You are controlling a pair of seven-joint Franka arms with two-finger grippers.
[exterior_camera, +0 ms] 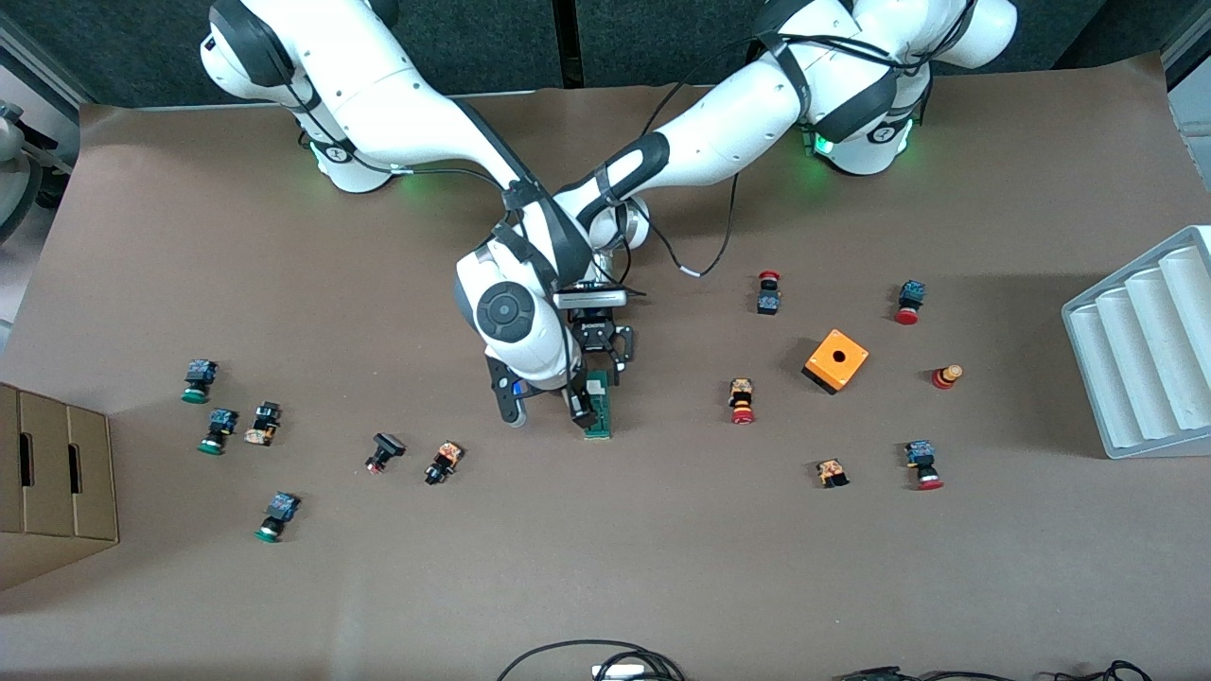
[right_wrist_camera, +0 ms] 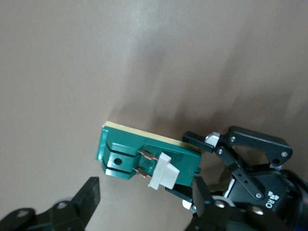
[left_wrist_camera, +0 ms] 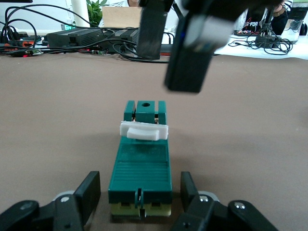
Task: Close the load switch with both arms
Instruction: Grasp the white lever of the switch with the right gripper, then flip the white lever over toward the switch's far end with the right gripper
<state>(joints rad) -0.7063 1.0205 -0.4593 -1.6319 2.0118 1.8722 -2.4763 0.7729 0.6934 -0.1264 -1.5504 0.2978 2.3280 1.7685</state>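
I'm at the step where one arm steadies the load switch (exterior_camera: 598, 409) and the other comes in to work its lever. The switch lies flat on the table (exterior_camera: 662, 567), just below centre of the front view, its long axis running up and down the frame.

My left gripper (left_wrist_camera: 142, 199) is part open around the end of the switch farther from the front camera; in the left wrist view, its fingers (left_wrist_camera: 86, 195) stand clear of both sides of the green body at the bottom of the frame. The white tab (left_wrist_camera: 143, 131) sits mid-frame, standing up across the body, so I judge the switch not yet closed.

My right gripper (right_wrist_camera: 144, 202) hangs over the tab end with its jaws apart, gripping nothing; its fingers (left_wrist_camera: 186, 57) show at the top of the left wrist view.

Next I'd bring the right gripper down onto the tab and push it over while the left holds the body firm.
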